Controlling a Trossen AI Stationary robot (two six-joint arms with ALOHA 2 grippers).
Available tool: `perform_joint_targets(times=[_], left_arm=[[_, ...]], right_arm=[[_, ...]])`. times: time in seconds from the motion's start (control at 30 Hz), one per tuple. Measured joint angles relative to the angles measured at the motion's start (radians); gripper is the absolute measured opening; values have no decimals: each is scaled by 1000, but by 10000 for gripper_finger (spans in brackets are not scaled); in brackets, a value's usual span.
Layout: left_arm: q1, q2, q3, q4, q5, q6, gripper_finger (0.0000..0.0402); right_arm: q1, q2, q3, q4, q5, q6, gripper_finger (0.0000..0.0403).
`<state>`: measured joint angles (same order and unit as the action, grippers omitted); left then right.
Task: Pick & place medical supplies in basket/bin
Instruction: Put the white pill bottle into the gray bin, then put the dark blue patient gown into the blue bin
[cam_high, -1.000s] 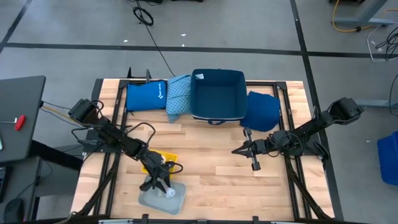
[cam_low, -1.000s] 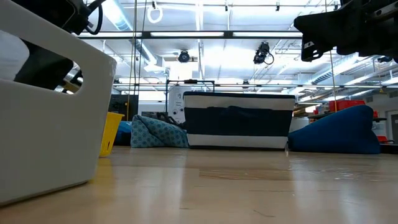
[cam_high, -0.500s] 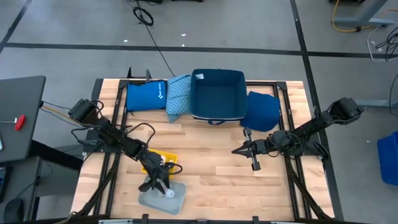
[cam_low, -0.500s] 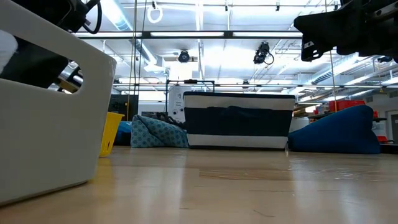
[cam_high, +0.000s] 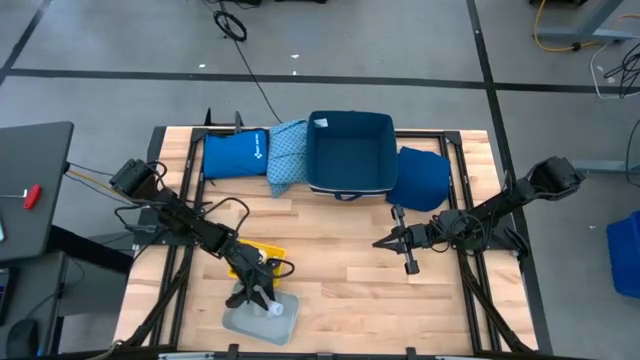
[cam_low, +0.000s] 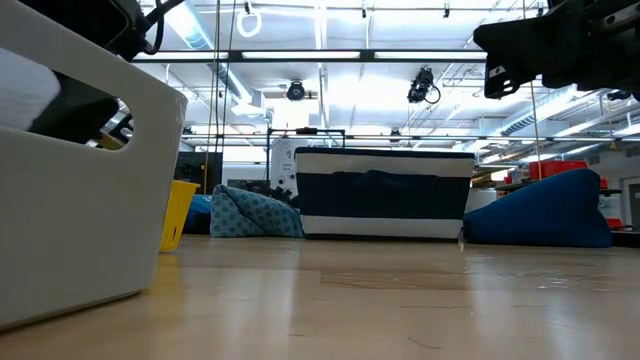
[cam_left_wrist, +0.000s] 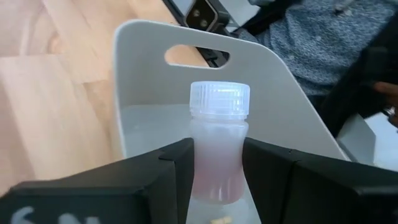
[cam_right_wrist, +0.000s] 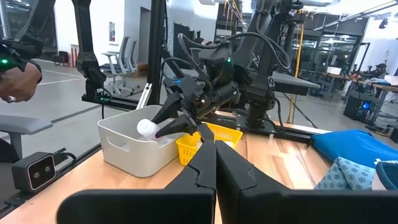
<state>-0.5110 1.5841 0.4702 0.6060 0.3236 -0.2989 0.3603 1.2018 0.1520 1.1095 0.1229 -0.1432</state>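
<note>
My left gripper (cam_high: 266, 296) reaches slanting down into a white bin (cam_high: 240, 322) at the table's near left and holds a small clear bottle (cam_left_wrist: 217, 158) with a white ribbed cap (cam_left_wrist: 219, 99). The cap also shows in the high view as the bottle (cam_high: 274, 309) and in the right wrist view (cam_right_wrist: 146, 127). My right gripper (cam_high: 383, 241) hovers shut over the table's right middle, touching nothing. A teal patterned cloth (cam_high: 287, 155) and a dark blue cloth (cam_high: 421, 177) lie on the table beside a navy bin (cam_high: 350, 150). My left gripper pinches the bottle's body (cam_left_wrist: 216, 168) just below the cap, one finger on each side. The fingers come slanting down from the table's far left and lie along the bottle, whose cap points ahead of them. The bottle hangs inside the white bin's walls (cam_left_wrist: 143, 74), apparently off its floor.
A yellow basket (cam_high: 262, 254) stands just beyond the white bin, under the left arm. A blue pouch (cam_high: 235, 155) lies at the far left beside the teal cloth. Bare wood (cam_high: 330, 270) spans the table's middle between the arms. A person (cam_left_wrist: 336, 43) stands past the near edge.
In the low view, the white shape seen inside the white bin has shifted a little; whether my left gripper with the bottle has moved there, and which way, I cannot tell. The right arm has kept still.
</note>
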Motion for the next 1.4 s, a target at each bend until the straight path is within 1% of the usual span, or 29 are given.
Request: perform_joint_targets(times=[0.1,0.23,0.4,0.53,0.63,0.83,1.07,1.3,1.4], left_arm=[[0,0,0,8,-35,0,143],[0,0,0,49,-64,-13,191],[0,0,1,70,-60,-22,252],[0,0,1,72,-34,-21,282],[0,-5,1,106,-29,10,287],[9,-7,1,211,-42,86,283],[67,-23,1,221,-146,190,283],[135,-111,1,232,-240,329,283],[159,-161,1,200,-276,366,283]], right_arm=[[0,0,0,0,0,0,0],[0,0,0,0,0,-1,0],[0,0,0,0,0,-3,0],[0,0,0,0,0,-3,0],[0,0,0,0,0,-3,0],[0,0,0,0,-1,-3,0],[0,0,0,0,-5,-3,0],[0,0,0,-1,-53,-3,0],[0,-25,0,-31,-79,-3,0]])
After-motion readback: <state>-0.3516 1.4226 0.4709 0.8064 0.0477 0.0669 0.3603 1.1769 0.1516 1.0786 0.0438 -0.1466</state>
